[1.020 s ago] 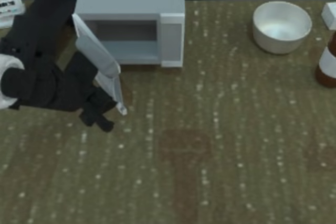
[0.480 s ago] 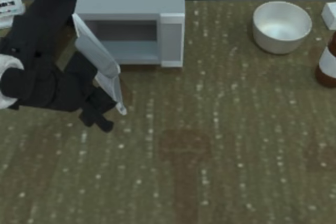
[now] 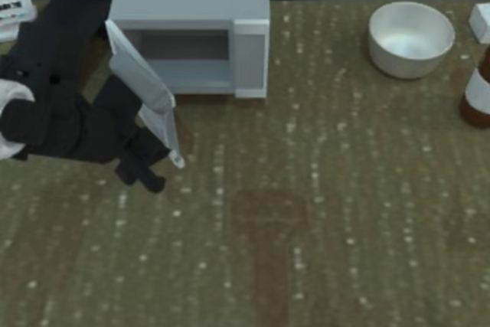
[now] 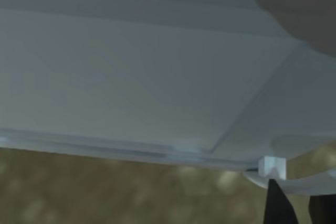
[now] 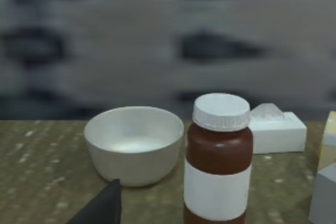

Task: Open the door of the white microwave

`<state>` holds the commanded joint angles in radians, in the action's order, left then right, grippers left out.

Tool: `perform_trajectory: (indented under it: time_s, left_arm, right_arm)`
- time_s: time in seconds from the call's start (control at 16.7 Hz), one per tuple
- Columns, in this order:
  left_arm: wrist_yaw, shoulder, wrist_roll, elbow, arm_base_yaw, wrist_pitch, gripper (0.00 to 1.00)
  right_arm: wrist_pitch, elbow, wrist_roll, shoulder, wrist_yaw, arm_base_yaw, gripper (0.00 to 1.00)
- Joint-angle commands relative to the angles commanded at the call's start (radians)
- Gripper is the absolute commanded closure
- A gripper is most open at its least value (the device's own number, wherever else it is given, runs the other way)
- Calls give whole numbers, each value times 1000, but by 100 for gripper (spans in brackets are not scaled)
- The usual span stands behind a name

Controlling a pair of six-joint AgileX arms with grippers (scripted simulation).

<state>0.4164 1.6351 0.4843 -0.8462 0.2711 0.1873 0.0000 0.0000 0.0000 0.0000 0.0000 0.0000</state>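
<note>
Door (image 3: 145, 101) of the white microwave (image 3: 191, 5) stands swung wide near the desk's far left corner. Left gripper (image 3: 157, 162) touches its free edge; finger state unclear. Right gripper's fingers can't be judged either.

Microwave (image 3: 191, 5) far left; bowl (image 3: 411, 38), bottle (image 3: 478, 89) right.

Left claw (image 3: 157, 160) at swung-open door (image 3: 145, 97) of white microwave (image 3: 191, 24).
</note>
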Motion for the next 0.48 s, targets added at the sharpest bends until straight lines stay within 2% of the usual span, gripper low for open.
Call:
perform_trajectory:
  time_s: [0.48]
  left_arm:
    - [42, 0, 82, -11, -39, 37, 100]
  right_arm:
    - [0, 0, 0, 0, 0, 0, 0]
